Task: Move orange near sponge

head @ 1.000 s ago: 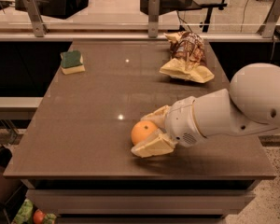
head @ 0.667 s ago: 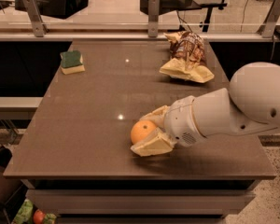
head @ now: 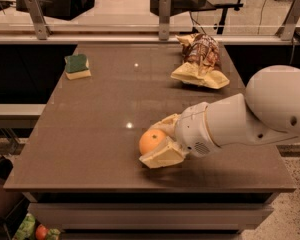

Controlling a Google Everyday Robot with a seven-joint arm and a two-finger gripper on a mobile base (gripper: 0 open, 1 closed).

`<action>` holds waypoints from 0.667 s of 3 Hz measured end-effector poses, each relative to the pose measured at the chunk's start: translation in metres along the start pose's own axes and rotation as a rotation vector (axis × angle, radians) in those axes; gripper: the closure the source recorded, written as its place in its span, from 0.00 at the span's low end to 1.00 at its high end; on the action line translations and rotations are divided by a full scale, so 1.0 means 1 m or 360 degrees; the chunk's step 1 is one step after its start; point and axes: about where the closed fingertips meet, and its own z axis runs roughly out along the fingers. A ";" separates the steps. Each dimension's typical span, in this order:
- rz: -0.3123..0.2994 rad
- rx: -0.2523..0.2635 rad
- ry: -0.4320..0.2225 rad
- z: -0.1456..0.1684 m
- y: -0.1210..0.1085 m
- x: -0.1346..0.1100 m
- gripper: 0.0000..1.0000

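Observation:
The orange [head: 151, 140] sits near the front middle of the brown table [head: 105, 114], between the two cream fingers of my gripper [head: 157, 139]. One finger [head: 160, 156] lies in front of the orange and the other behind it, both against the fruit. The white arm reaches in from the right. The sponge [head: 77, 66], dark green on top with a pale yellow base, lies at the table's far left, well apart from the orange.
A yellow-and-brown snack bag [head: 200, 60] lies at the far right of the table. A metal rail with posts [head: 164, 14] runs behind the table. A small red-orange fruit [head: 41, 232] with green packets lies on the floor at the front left.

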 end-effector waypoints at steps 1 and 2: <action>-0.0011 0.0021 0.0003 -0.004 -0.006 -0.007 1.00; -0.0012 0.0071 -0.0030 -0.014 -0.027 -0.024 1.00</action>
